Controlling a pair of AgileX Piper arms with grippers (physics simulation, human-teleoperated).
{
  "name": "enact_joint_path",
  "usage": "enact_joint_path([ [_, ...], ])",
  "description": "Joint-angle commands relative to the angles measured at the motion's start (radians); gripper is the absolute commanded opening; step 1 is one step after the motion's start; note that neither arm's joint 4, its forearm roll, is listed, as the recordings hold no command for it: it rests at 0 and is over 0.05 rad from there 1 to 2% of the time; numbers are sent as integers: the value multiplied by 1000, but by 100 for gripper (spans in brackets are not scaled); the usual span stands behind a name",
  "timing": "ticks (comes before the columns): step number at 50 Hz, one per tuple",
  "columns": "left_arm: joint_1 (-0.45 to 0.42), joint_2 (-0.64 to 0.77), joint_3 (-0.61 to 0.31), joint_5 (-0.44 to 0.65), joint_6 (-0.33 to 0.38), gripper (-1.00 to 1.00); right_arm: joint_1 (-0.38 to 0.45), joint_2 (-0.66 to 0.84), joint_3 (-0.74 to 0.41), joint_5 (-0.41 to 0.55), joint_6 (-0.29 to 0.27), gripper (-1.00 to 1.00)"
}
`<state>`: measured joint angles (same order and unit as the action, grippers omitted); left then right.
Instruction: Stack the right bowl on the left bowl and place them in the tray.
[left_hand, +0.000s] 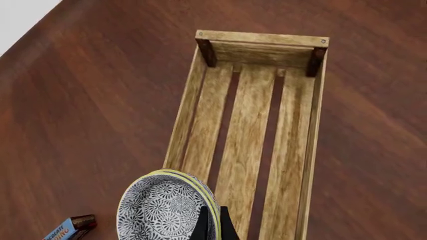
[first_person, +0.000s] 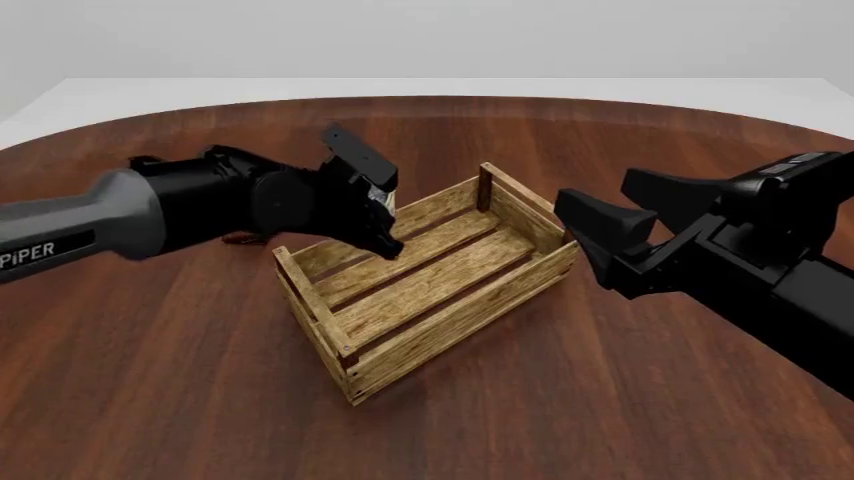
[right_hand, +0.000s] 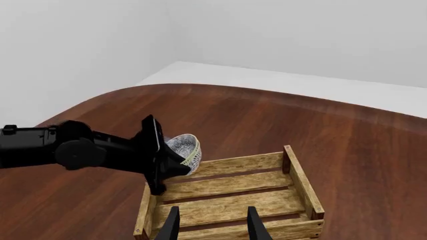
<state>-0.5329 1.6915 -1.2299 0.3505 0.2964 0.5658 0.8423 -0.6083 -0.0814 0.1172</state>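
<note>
Right fingers (first_person: 603, 243) are hanging open and empty beside the tray (first_person: 461, 310), while left fingers (left_hand: 213, 227), pinching the stacked bowls (left_hand: 167, 207) above its side edge, should be lowering them levelly inside.

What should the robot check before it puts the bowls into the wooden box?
1. Bowls stacked together: ok, two rims show nested in the left wrist view.
2. Left gripper shut on the bowls' rim: ok.
3. Bowls over the tray: not yet fully, they hang above its side edge, partly outside.
4. Tray floor bare: ok, only slats show.
5. Right gripper out of the way: ok, open and off to the tray's side.
6. Small box clear of the path: ok, it lies on the table outside the tray.
</note>
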Motion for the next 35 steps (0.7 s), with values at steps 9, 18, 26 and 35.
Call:
enact_joint_path([
  [9, -69, 85, -79, -21, -1, -100, -2, -2, -1, 3, 0, 100],
  [18, -90, 132, -102, -19, -6, -100, -1, 1, -1, 1, -2, 100],
  [26, -106, 163, -120, -13, -12, -100, -2, 0, -1, 1, -1, 100],
  [35, -108, 205, -132, -13, -9, -100, -1, -3, -1, 4, 1, 100],
])
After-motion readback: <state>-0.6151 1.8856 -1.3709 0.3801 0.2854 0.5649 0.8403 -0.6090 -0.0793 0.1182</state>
